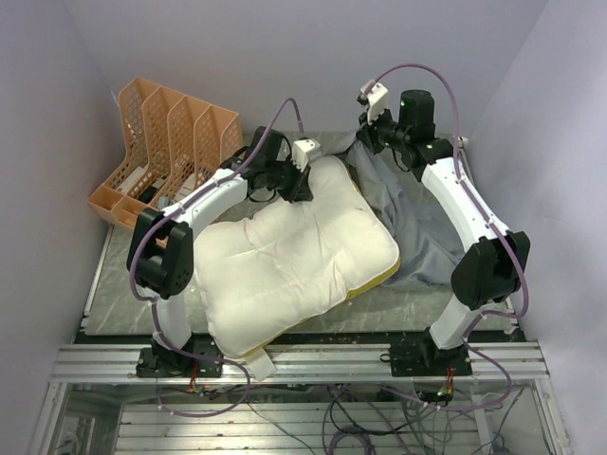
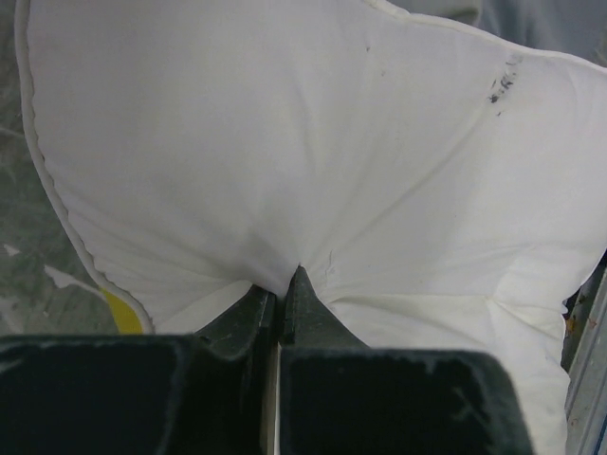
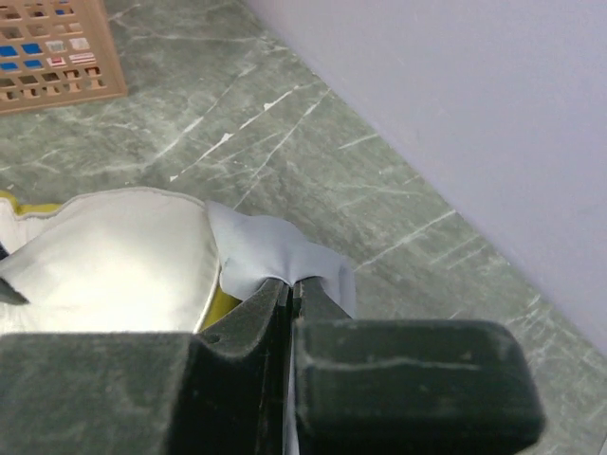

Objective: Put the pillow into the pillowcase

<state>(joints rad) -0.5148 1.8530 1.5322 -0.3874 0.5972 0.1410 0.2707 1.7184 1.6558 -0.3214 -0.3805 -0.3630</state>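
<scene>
The soft, probably light pillow (image 1: 294,256) lies on the table (image 1: 123,299) against the limp pillowcase (image 1: 422,223), with the left gripper (image 2: 282,284) clamped on the pillow's upper face and the right gripper (image 3: 292,282) on a pillowcase fold; edges likely grip best.

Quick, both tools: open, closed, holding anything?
Left tool: closed, pinching the pillow.
Right tool: closed, pinching the pillowcase.
</scene>
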